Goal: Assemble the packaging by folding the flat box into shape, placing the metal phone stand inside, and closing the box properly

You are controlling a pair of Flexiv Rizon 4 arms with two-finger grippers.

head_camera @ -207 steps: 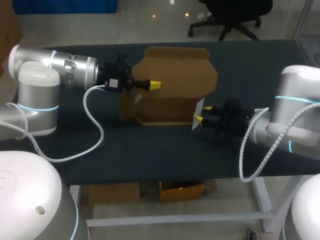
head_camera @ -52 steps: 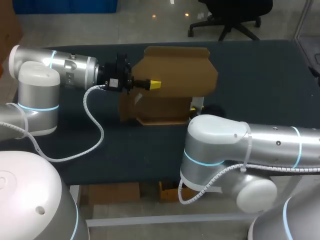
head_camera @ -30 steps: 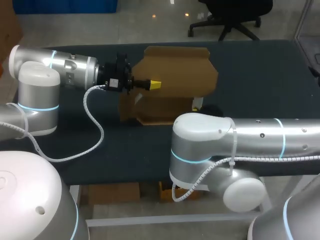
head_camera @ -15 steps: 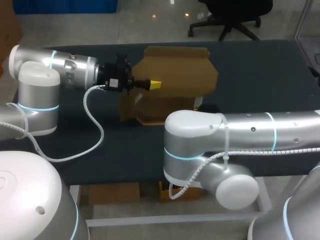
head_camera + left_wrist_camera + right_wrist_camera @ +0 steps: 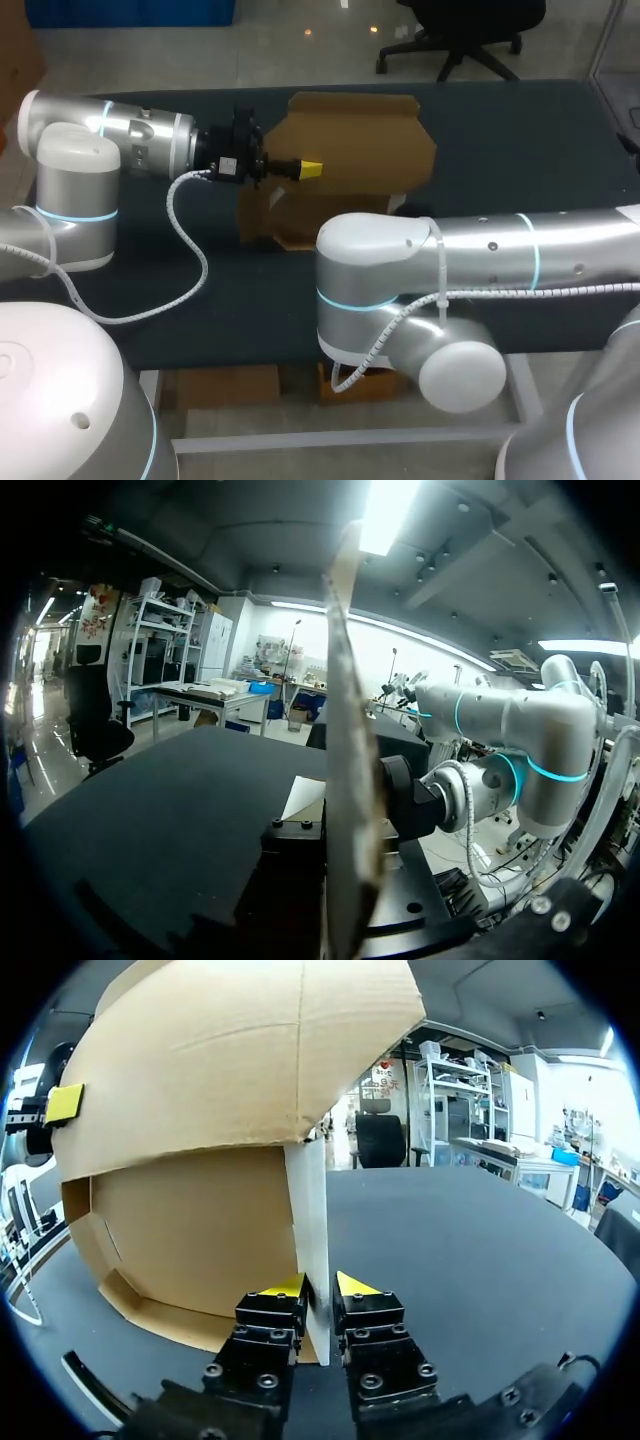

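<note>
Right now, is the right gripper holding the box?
Yes, the right gripper clamps the box's pale flap from both sides.

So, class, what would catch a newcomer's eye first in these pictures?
The half-folded brown cardboard box standing at the middle of the dark table, and the right arm's bulky silver elbow crossing in front of it. In the right wrist view, the right gripper pinches the box's pale side flap between its yellow tips.
</note>
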